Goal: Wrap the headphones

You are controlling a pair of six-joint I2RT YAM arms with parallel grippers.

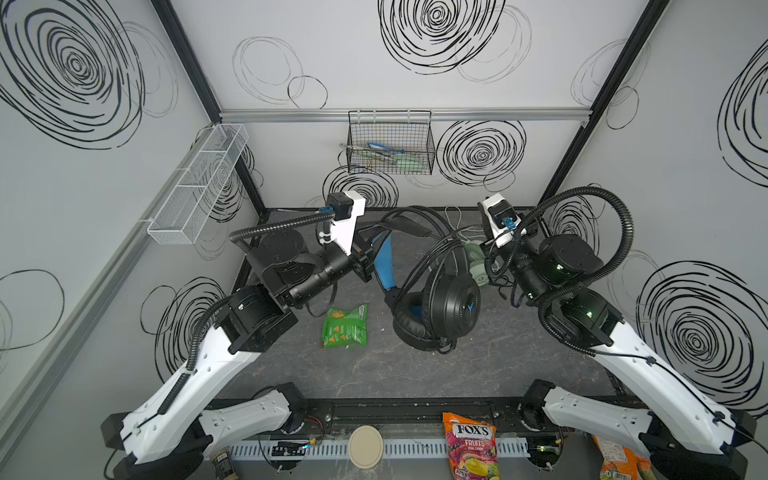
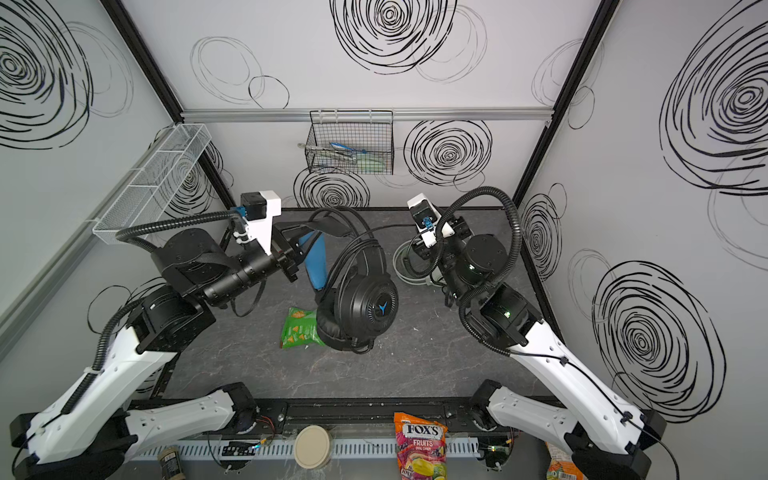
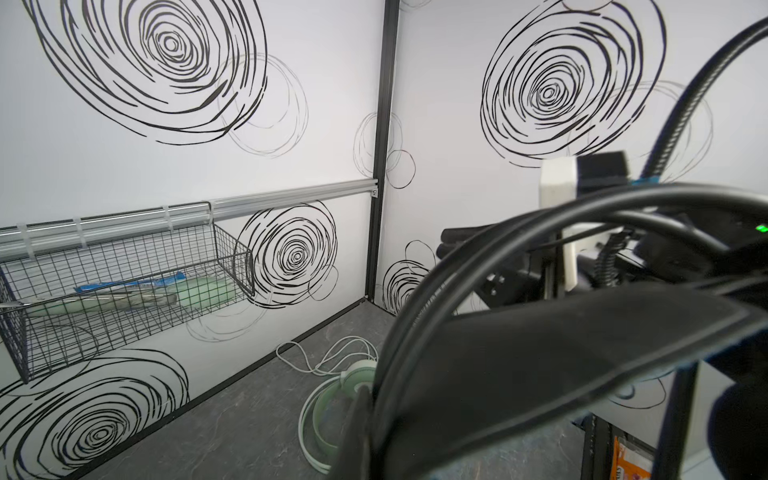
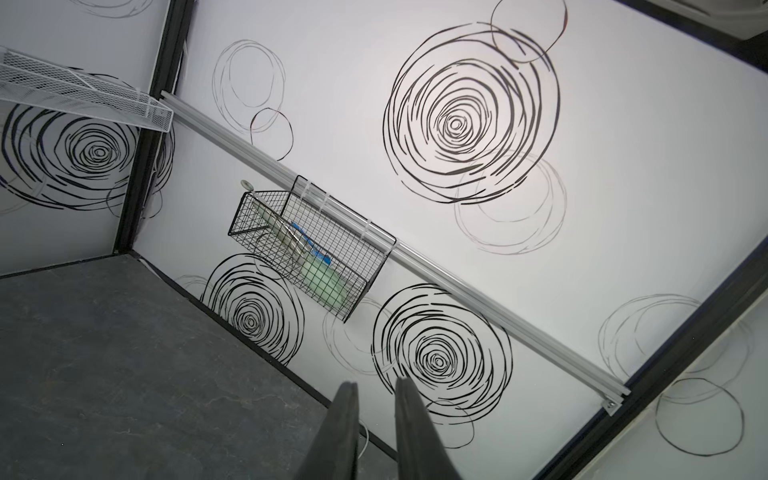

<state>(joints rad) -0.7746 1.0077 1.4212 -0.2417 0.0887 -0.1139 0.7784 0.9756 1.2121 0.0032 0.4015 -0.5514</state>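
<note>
Left end effector: pinching the band of the black headphones, which are hanging over the bench.
Right end effector: standing a little spread, holding nothing.
Green headphones: lying on the bench near the back wall.

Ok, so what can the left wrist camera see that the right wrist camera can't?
Only the left wrist view shows the black headphones close up, and the mint green headphones lying on the dark table. Only the right wrist view shows the right gripper, its fingers slightly apart with nothing between them, and a white mesh basket on a side wall. Both show the black wire basket hanging on the rail, the swirly walls and the table.
</note>
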